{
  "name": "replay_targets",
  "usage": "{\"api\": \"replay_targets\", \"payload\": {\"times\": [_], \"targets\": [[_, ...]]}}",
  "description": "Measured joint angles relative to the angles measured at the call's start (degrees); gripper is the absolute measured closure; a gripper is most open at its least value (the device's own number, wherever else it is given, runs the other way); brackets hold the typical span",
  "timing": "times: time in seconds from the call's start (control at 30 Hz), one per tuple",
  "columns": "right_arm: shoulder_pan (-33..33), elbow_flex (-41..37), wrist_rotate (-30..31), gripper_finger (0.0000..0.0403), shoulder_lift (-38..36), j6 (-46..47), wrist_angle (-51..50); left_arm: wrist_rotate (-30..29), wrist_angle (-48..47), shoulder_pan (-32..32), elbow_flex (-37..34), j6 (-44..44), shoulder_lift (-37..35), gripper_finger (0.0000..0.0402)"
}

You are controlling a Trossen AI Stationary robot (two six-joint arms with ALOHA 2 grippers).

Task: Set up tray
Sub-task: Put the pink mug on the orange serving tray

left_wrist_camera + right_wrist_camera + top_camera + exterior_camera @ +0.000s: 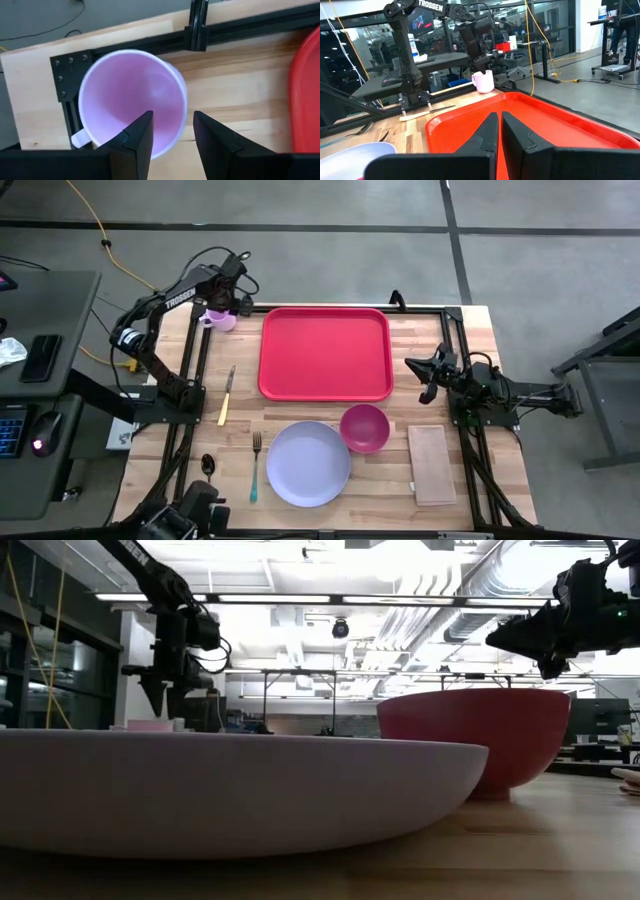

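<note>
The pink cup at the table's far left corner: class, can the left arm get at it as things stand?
Probably yes. The left gripper hangs open right over the pink cup, one finger over its mouth, nothing between them.

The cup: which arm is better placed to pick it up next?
Probably left. The left gripper hangs open directly over the cup, one finger over its rim. The right gripper waits shut across the tray.

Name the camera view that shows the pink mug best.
Left wrist view: the pink mug shows large in it, empty, handle visible. High view shows it small beside the tray. Right wrist view shows its side; low view, only a sliver.
</note>
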Motion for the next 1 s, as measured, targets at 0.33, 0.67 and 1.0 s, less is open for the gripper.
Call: {"api": "replay_targets", "payload": {"times": [0.33,0.67,1.0], "targets": [[0.0,0.0,-0.1,0.0402,0.0,0.1,0.0,-1.2,-0.1,0.0,0.0,-1.0,2.5,0.0229],[0.0,0.0,0.6,0.0402,0.0,0.1,0.0,-1.1,-1.6,0.0,0.0,-1.1,4.8,0.023],[0.0,0.0,0.7,0.0402,0.0,0.1,0.1,-1.2,-1.5,0.0,0.0,-1.1,4.8,0.0319]]}}
